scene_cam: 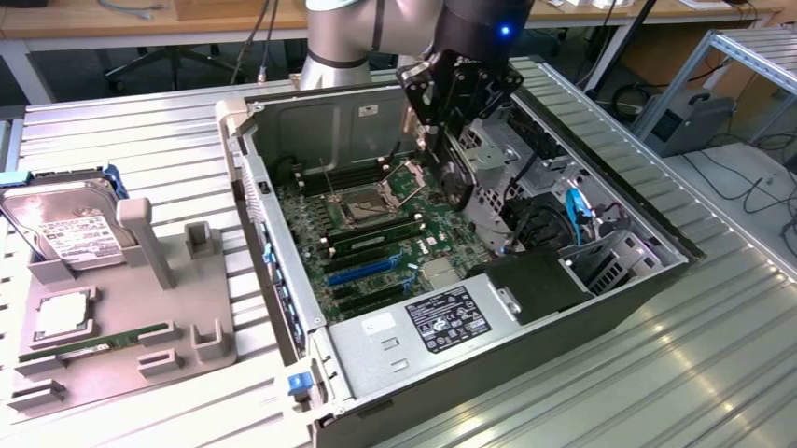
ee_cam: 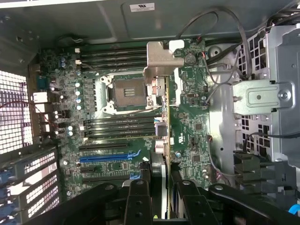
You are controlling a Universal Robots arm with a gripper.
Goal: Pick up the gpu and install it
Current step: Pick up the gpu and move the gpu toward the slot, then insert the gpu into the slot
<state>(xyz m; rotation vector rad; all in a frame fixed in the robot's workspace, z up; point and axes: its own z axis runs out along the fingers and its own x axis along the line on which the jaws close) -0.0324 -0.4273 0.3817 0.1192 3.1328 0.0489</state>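
Note:
My gripper point(scene_cam: 443, 126) hangs over the open computer case point(scene_cam: 268, 201), shut on the gpu point(scene_cam: 451, 173). The gpu is held on edge, above the motherboard point(scene_cam: 373, 238) near the empty CPU socket point(scene_cam: 368, 207). In the wrist view the gpu point(ee_cam: 163, 126) runs edge-on from between the black fingers point(ee_cam: 139, 199), with its silver end bracket point(ee_cam: 159, 61) at the far end. My gripper point(ee_cam: 161, 190) clamps the card's near end. The blue and black expansion slots point(ee_cam: 110, 158) lie off to one side of the card, apart from it.
A grey fixture tray point(scene_cam: 187, 336) at the exterior view's left carries a hard drive point(scene_cam: 69, 229), a RAM stick point(scene_cam: 93, 343) and a chip point(scene_cam: 62, 315). Inside the case are a metal drive cage point(ee_cam: 262, 98), loose cables point(scene_cam: 580, 210) and a silver-grey power supply point(scene_cam: 536, 280).

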